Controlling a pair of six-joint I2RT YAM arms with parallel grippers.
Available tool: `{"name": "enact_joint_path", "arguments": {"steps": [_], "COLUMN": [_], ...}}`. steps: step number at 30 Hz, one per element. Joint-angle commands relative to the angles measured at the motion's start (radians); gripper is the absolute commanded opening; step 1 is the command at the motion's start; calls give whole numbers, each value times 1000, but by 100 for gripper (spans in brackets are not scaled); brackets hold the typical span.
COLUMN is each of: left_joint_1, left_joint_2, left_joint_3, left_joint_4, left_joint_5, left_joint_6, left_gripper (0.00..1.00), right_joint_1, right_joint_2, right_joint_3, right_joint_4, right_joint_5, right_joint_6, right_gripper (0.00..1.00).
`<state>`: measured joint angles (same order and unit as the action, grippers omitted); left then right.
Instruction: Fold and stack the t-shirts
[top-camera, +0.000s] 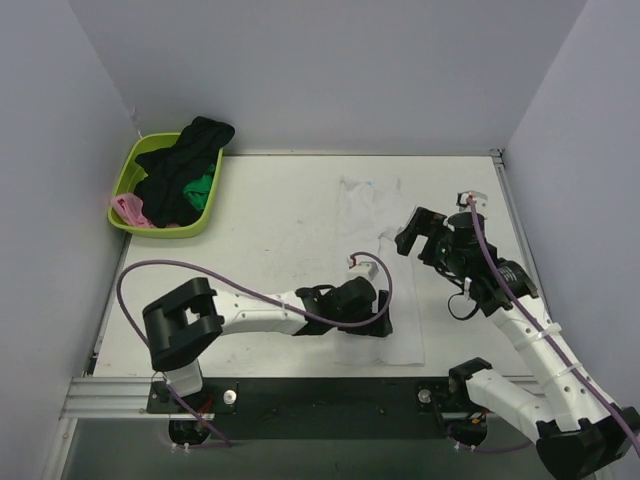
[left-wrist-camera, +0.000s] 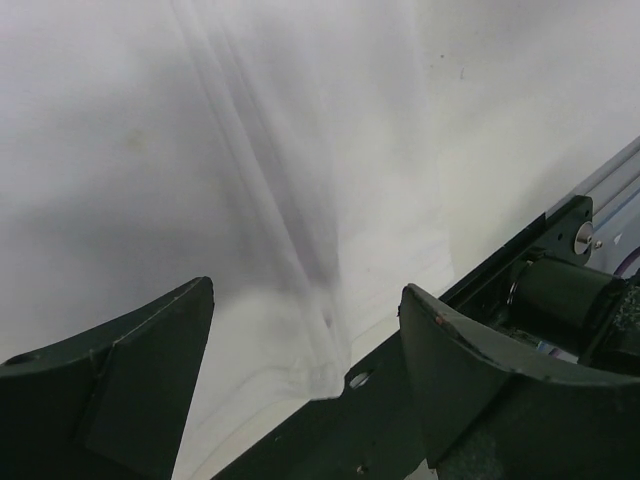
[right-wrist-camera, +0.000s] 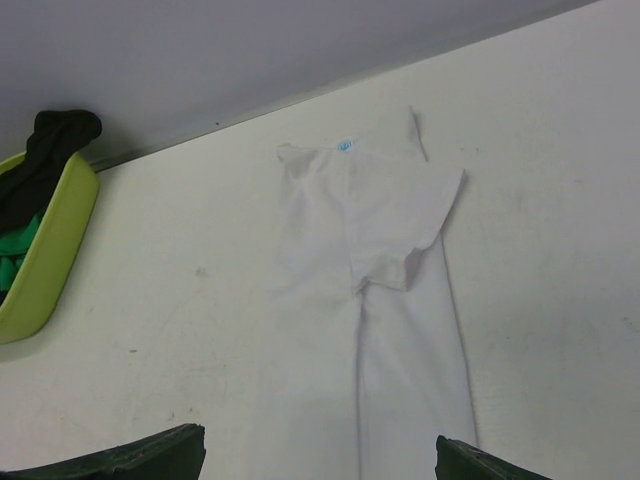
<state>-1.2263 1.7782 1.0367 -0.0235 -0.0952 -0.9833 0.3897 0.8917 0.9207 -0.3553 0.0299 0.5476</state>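
Left gripper (left-wrist-camera: 308, 290): jaws wide apart, low over the near end of the white t-shirt (top-camera: 375, 230), nothing clamped; contact with the cloth cannot be told. Right gripper (right-wrist-camera: 320, 440): jaws fully apart, empty, raised just right of the shirt. The shirt lies as a long narrow strip on the table (top-camera: 270, 230), collar at the far end. Far left: green basket (top-camera: 125, 175) holding black (top-camera: 185, 160), green (top-camera: 203, 188) and pink (top-camera: 128, 208) shirts, well apart from both arms.
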Motion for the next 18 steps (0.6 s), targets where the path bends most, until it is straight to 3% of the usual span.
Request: {"name": "enact_joint_path", "arguments": {"steps": [1,4,9,18], "left_joint_1": [71,134,347,583], "left_joint_2": [-233,-372,-566,-689], "left_joint_3": [43,-6,-113,-273], "left_joint_4": [-173,-240,-299,-339], "left_joint_5": [-76,-107,-37,78], "left_joint_6": [89,129,170,206], "left_gripper": [85,87,88,88], "right_joint_1": [0,-2,9,37], "right_joint_2": [90,180,353,628], "right_joint_3": [-49,-74,-92,-11], "right_joint_4": [58,136,290,481], "right_joint_5": [-14,-93,-195,-300], "right_joint_6": [0,21,63,120], "right_gripper": [100,100,100,100]}}
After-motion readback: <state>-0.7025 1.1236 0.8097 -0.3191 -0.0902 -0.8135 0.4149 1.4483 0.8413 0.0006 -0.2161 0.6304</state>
